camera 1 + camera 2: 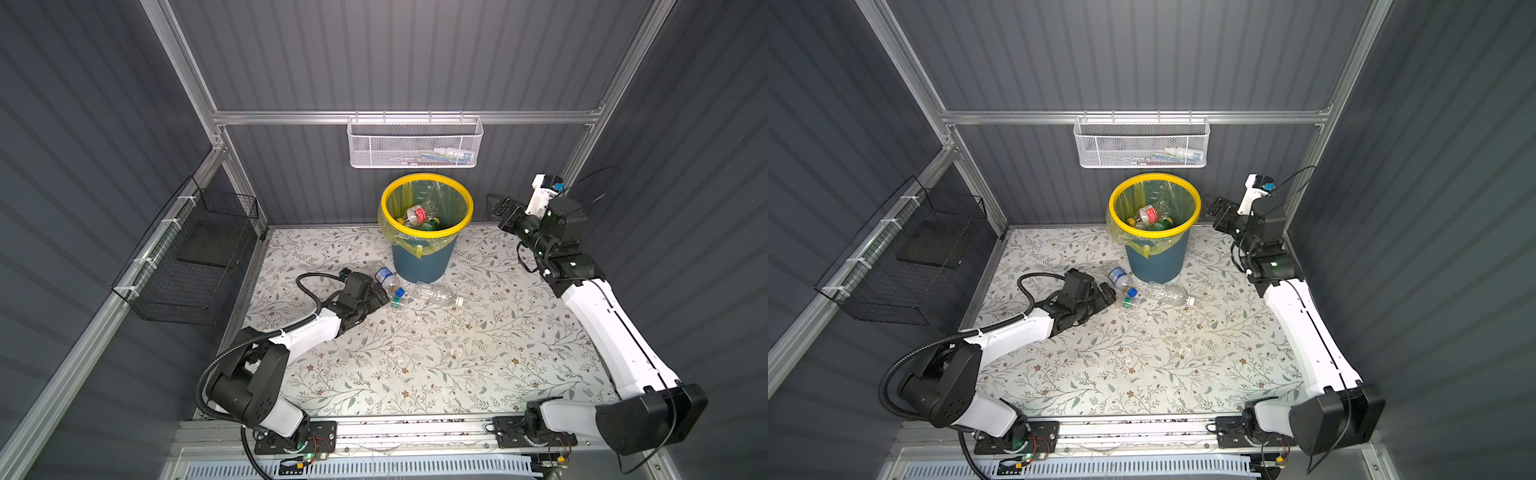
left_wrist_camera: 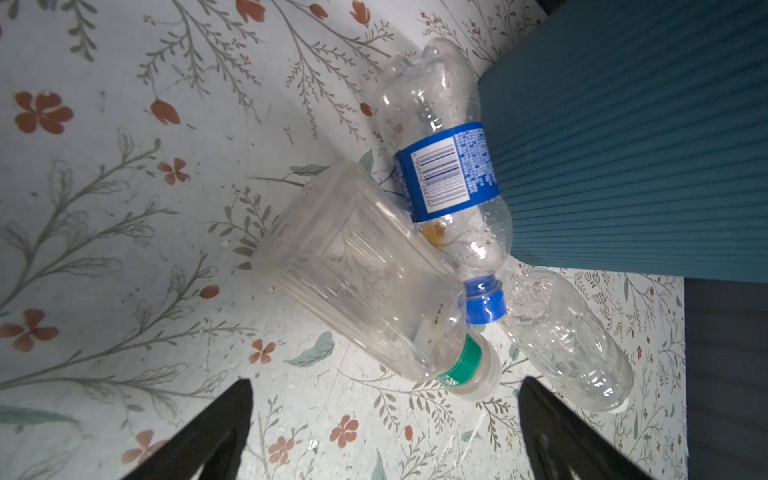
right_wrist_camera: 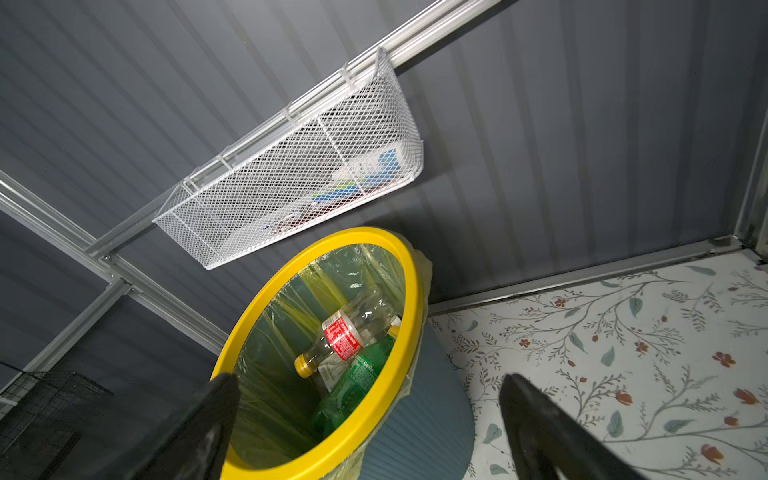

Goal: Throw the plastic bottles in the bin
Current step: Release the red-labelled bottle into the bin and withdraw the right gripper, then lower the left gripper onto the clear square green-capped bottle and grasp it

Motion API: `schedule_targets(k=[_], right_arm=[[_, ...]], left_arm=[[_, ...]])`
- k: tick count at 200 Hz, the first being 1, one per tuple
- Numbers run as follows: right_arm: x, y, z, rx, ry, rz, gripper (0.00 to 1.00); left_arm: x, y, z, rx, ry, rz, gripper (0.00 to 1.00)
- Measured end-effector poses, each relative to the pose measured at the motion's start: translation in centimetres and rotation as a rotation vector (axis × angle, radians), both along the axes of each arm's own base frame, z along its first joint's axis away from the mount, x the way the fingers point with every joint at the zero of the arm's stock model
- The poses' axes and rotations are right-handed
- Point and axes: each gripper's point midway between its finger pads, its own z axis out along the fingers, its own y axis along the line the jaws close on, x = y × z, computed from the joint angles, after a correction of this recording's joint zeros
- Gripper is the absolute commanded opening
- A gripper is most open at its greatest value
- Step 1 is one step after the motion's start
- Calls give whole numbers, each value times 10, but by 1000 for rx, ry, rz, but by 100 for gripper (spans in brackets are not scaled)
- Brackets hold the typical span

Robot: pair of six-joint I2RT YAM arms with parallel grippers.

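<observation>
Reach: left hand (image 2: 384, 399) spread, empty, low over the floral counter (image 1: 415, 365). Green-banded clear bottle (image 2: 361, 274) lies nearest, cap end toward the hand, long axis running away and slantwise between the fingers. Behind it, partly overlapped: blue-labelled bottle (image 2: 446, 166) along the bin (image 1: 428, 176) wall, contact unclear; unlabelled bottle (image 2: 565, 336) off to one side. Left arm is nearer all three. Right hand (image 3: 368, 380) spread, empty, just beside the bin's rim. Bin's depth hides how many lie inside.
</observation>
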Motion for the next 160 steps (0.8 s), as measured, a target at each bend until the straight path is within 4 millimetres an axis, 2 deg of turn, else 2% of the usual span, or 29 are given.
schedule_targets(k=[65,107,130,160], right_arm=[[-2,-27,-9,46,8,-52,99],[-9,-39,-8,83,-14,-76,99],[-8,-43,-10,105,-13,-79,99],[-7,-46,-14,127,-6,-77,99]], left_arm=[[19,-12,-16,-31,59,61,100],[19,-11,-27,-16,92,73,98],[21,-6,-37,2,119,83,95],[25,-3,-38,15,120,78,87]])
